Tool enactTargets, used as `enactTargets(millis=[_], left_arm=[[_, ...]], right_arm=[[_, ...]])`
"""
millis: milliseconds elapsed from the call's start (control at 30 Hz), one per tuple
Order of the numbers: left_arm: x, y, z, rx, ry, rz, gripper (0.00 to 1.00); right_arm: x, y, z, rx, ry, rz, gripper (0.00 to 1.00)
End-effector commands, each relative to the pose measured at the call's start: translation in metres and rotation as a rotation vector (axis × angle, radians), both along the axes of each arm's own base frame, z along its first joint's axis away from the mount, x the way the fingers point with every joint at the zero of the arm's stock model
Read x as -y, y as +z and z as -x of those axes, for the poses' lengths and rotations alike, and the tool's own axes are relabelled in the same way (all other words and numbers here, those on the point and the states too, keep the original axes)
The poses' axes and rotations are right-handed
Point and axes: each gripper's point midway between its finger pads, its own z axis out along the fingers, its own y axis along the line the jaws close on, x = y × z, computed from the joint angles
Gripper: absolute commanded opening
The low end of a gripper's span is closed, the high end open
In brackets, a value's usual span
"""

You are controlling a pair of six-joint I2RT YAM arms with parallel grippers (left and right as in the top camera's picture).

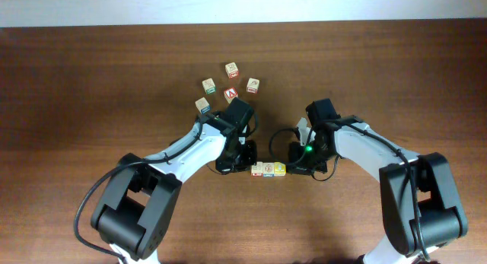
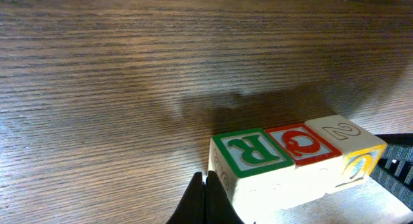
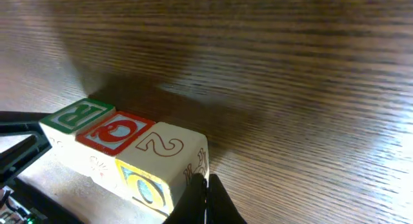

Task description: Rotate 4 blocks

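My left end effector (image 2: 205, 188) has its two fingers pressed together into one dark wedge with nothing between them. The tip rests against the outer end face of the green-bordered R block (image 2: 248, 150). My right end effector (image 3: 205, 188) is likewise closed on nothing, and its tip sits at the end face of the pale 2 block (image 3: 164, 145), whose side face is yellow.

Between those two blocks lies the red-bordered Q block (image 2: 300, 141). All three touch face to face in a straight row (image 1: 268, 170) on the counter (image 1: 91, 81), just toward 6 o'clock from its middle. Seen from overhead, my left tip is at the row's 9 o'clock end and my right tip at its 3 o'clock end.

I judge the closed fingers are deliberate. A narrow, stiff point pushes a small cube more cleanly than spread fingers would. With one tip at each end, the row is pinned so it cannot slide away along its length.

A cluster of five loose blocks (image 1: 230, 93) lies toward 11 o'clock from the row, well apart from both tips and not touched by them.

The row holds three blocks and the task names four, so I reckon at least one more must be turned. From these views I cannot tell which of the three have already been turned.
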Motion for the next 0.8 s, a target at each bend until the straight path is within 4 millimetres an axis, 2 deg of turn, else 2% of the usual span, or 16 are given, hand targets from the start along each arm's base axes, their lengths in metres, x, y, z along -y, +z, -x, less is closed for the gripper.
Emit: enactTargets(millis=[0, 400, 567, 767], left_arm=[[0.004, -0.002, 0.004, -0.005, -0.054, 0.035, 0.00], [0.007, -0.001, 0.004, 0.004, -0.092, 0.052, 0.00], [0.007, -0.001, 0.004, 0.013, -0.115, 0.054, 0.00], [0.008, -0.001, 0.005, 0.014, -0.128, 0.061, 0.00]], right_arm=[[-0.003, 0.000, 0.003, -0.005, 0.019, -0.033, 0.04], [-0.005, 0.002, 0.005, -0.009, 0.032, -0.055, 0.04], [0.006, 0.004, 0.001, 0.002, 0.026, -0.087, 0.04], [0.009, 0.006, 0.003, 0.011, 0.027, -0.203, 0.04]])
